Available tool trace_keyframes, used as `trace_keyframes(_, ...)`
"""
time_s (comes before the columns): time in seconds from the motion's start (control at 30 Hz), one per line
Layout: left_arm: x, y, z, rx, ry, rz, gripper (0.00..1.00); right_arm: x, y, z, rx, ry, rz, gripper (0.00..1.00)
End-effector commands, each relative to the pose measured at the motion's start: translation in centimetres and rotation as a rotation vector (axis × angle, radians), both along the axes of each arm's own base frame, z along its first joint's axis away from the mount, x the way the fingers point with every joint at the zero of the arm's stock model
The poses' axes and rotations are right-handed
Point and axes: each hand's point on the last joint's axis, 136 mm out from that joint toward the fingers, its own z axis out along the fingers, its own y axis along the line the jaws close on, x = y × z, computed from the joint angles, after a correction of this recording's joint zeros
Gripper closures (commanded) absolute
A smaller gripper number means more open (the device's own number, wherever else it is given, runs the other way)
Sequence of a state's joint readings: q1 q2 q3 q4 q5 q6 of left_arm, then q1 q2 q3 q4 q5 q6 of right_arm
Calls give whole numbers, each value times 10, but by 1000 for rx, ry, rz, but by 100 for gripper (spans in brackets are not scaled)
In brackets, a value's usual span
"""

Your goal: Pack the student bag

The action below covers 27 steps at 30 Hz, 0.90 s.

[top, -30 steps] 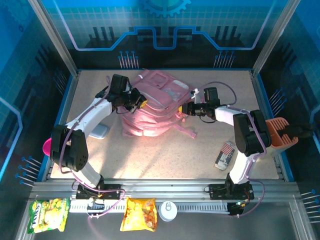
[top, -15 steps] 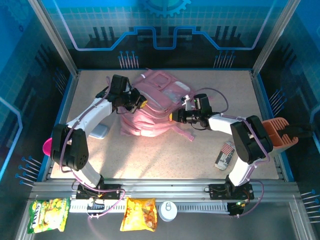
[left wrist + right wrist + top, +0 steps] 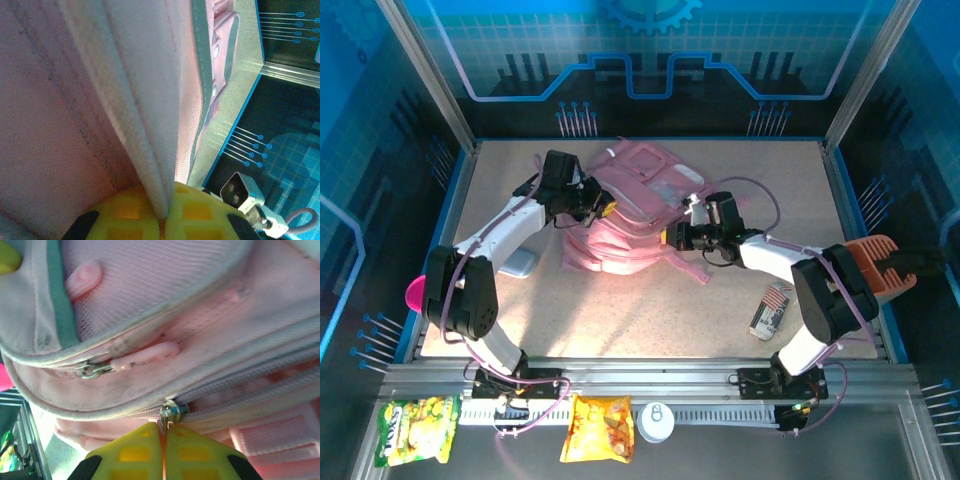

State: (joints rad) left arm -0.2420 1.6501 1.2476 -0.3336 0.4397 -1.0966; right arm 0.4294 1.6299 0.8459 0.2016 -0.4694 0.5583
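Rail: two snack packets [image 3: 417, 430] and a can [image 3: 655, 422] are lying nearest you.
Table [image 3: 620, 305]: speckled beige, carrying the student bag [image 3: 640, 195] mid-far.
Left gripper [image 3: 162, 215]: pads are clamping the bag's edge.
Right gripper [image 3: 162, 432]: pads are pinching its zip slider [image 3: 172, 410].
Room: blue panels [image 3: 640, 60] are facing you.

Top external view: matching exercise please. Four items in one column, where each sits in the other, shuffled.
Items:
1. student bag
2. orange object
3. yellow packet
4. green packet

Places:
a. near ledge, left end
b. right edge of the table
c. near ledge, middle
d. table, far middle

Pairs: 1-d, 2-b, 3-c, 4-a
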Motion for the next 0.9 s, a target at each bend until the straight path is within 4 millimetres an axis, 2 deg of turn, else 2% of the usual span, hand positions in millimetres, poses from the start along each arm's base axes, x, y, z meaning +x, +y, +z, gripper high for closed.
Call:
trace_keyframes(0.0,12,-15,16,-72,-82,-33,100,-31,36,22,55,-48,160,92)
trace_keyframes(0.1,14,-19,14,-85,-76,-35,100,-37,52,22,66,-42,193,91)
trace_keyframes(0.17,15,-21,14,-93,-74,-33,100,-36,53,16,59,-22,174,89)
trace_keyframes(0.27,15,-18,14,-81,-81,-24,100,-26,35,8,19,-15,72,85)
trace_keyframes(0.33,15,-17,15,-69,-85,-21,100,-20,14,3,-39,-7,-29,75)
trace_keyframes(0.43,15,-15,17,-59,-90,-21,100,-17,-10,8,-115,-42,-122,60)
trace_keyframes(0.5,16,-14,18,-59,-92,-18,100,-20,-16,14,-151,-71,-135,56)
trace_keyframes(0.67,16,-16,20,-62,-96,-20,100,-28,-16,21,-268,-123,-125,52)
trace_keyframes(0.83,16,-16,20,-66,-93,-21,100,-31,-14,6,-406,-139,-108,51)
trace_keyframes(0.87,16,-16,20,-66,-93,-23,100,-28,-8,14,-403,-161,-102,51)
